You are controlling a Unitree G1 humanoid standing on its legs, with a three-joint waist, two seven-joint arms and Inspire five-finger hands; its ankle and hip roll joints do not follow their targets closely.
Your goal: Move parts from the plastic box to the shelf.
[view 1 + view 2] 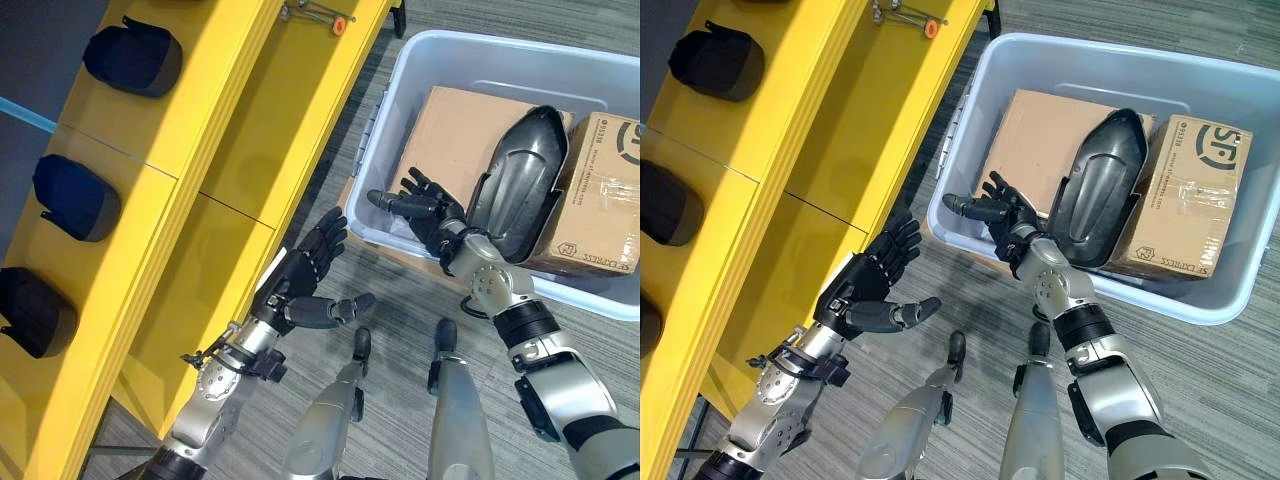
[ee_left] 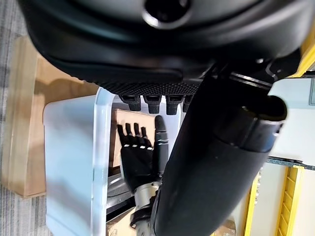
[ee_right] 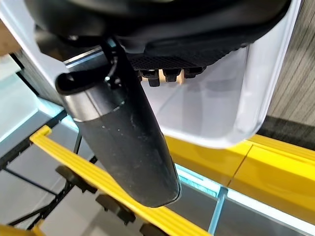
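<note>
A pale plastic box (image 1: 395, 95) stands on the floor at the right. In it lie two cardboard boxes (image 1: 455, 135) (image 1: 600, 190), and a dark grey curved part (image 1: 520, 185) leans across them. My right hand (image 1: 425, 212) is open, its fingers spread over the box's near left corner, just left of the part's lower end and holding nothing. It also appears in the left wrist view as the right hand (image 2: 140, 157). My left hand (image 1: 300, 285) is open and bare, hanging between the yellow shelf (image 1: 230, 120) and the box.
Three dark rounded parts (image 1: 132, 55) (image 1: 75, 195) (image 1: 35, 310) sit in a row on the shelf's upper level. A small metal piece with an orange tip (image 1: 320, 15) lies at the shelf's far end. A cardboard box (image 2: 24, 123) lies under the box.
</note>
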